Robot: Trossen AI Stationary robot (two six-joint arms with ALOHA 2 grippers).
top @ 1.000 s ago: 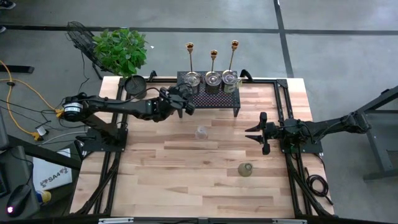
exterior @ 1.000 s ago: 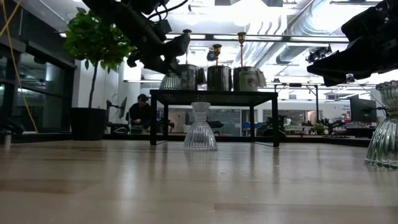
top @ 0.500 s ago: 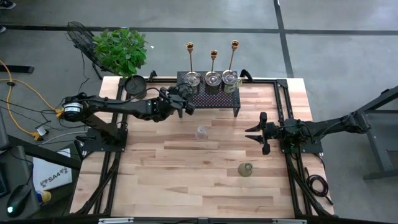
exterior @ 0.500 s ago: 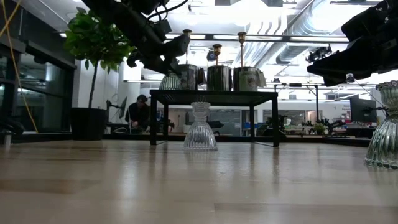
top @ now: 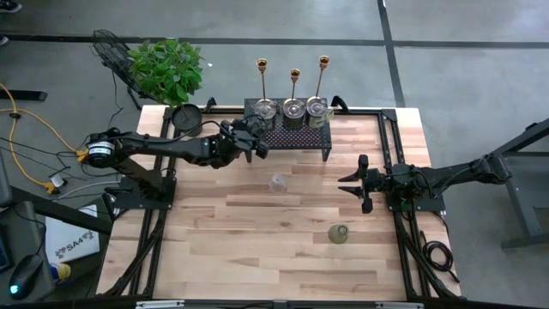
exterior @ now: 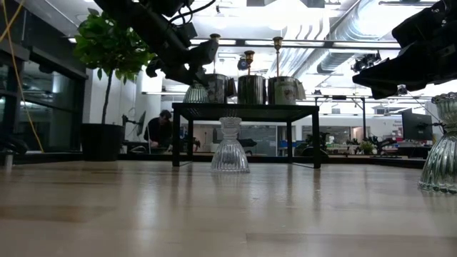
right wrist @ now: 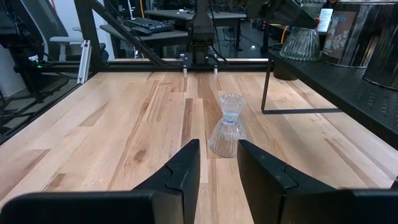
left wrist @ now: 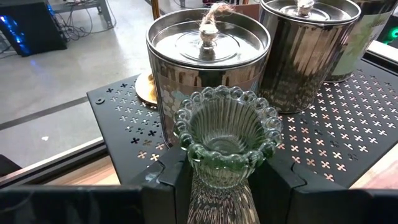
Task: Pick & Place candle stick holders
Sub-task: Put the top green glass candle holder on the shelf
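So the black mesh rack (top: 289, 125) sits at the far edge of the wooden table (top: 257, 249), and I'll place everything off that.

Over the rack's left end, the left gripper (left wrist: 219, 186) is clamped on a ribbed glass holder (left wrist: 225, 146) with a beaded rim, one dark finger (left wrist: 171, 177) on each side of its narrow waist. From the low camera the holder (exterior: 196, 93) hangs at about the level of the rack top, right at its left edge; I can't tell if it touches the mesh. A round black pot (top: 186, 119) and a leafy green plant (top: 165, 69) are further left of the rack.

On the rack itself there are three silvery tins (top: 293, 109) in a row; the wrist camera shows the nearest tin (left wrist: 208, 59) has a twine-tied knob on the lid and stands just behind the held glass. Three slim brass candlesticks (top: 294, 81) stand behind the rack.

In front of the rack, out on the bare wood, one clear ribbed holder (top: 277, 183) stands upright on its own, apart from everything.

Right of the rack and nearer the front, the right gripper (top: 358, 184) hovers with its fingers (right wrist: 181, 168) parted and nothing between them, pointing across the table at that clear holder (right wrist: 227, 125). A greenish glass holder (top: 339, 233) sits well in front of the rack, near the right gripper.
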